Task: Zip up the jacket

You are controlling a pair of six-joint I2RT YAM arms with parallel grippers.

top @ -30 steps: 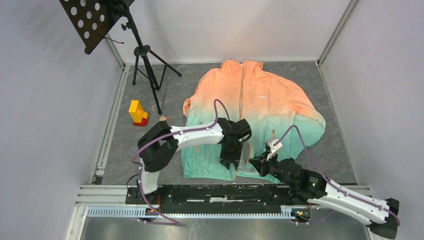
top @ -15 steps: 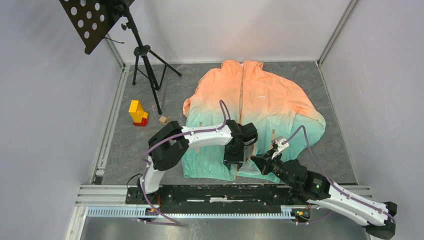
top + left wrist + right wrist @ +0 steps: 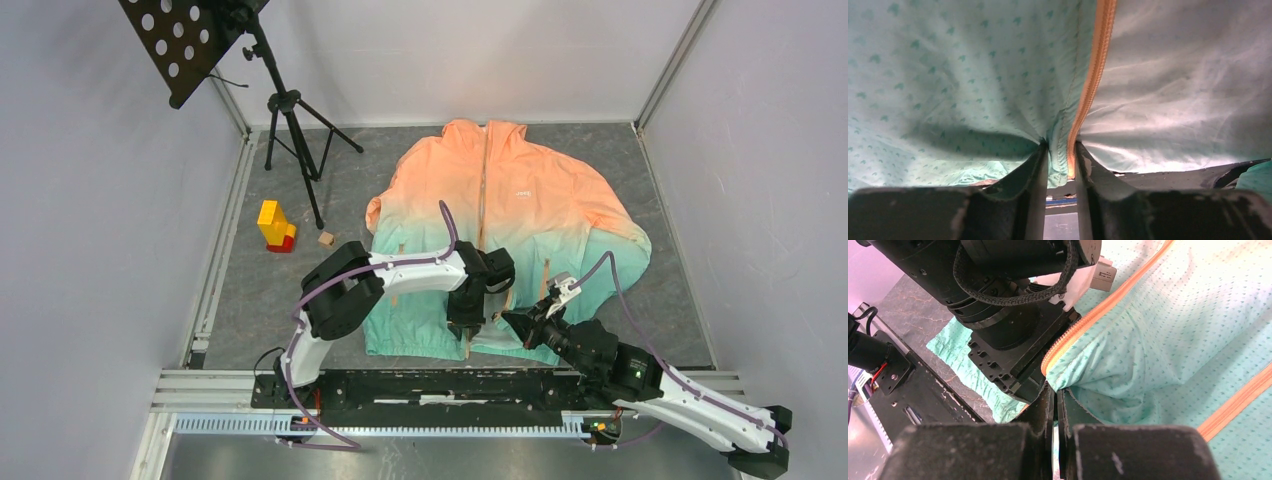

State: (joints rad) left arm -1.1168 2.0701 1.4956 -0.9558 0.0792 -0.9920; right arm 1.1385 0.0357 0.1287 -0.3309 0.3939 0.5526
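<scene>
The jacket [image 3: 520, 200] lies flat on the table, peach at the collar and teal at the hem, with its tan centre zipper [image 3: 1093, 75] running down the middle. At the bottom of that zipper, my left gripper [image 3: 468, 326] [image 3: 1060, 147] is pinched on a fold of teal cloth together with the zipper tape, at the hem. Just to its right, my right gripper [image 3: 508, 320] [image 3: 1054, 390] is shut on the corner of the other front panel's hem, beside the zipper tape [image 3: 1108, 302]. The left gripper's black body [image 3: 1013, 340] fills the upper left of the right wrist view.
A music stand's tripod [image 3: 290, 120] stands at the back left. A yellow and red block [image 3: 274, 226] and a small wooden cube [image 3: 326, 239] lie left of the jacket. The black mounting rail [image 3: 440, 385] runs along the near edge, and walls close in both sides.
My left gripper has lowered at the zipper's bottom end and narrowed onto the fold there. My right gripper has risen a little, still shut.
</scene>
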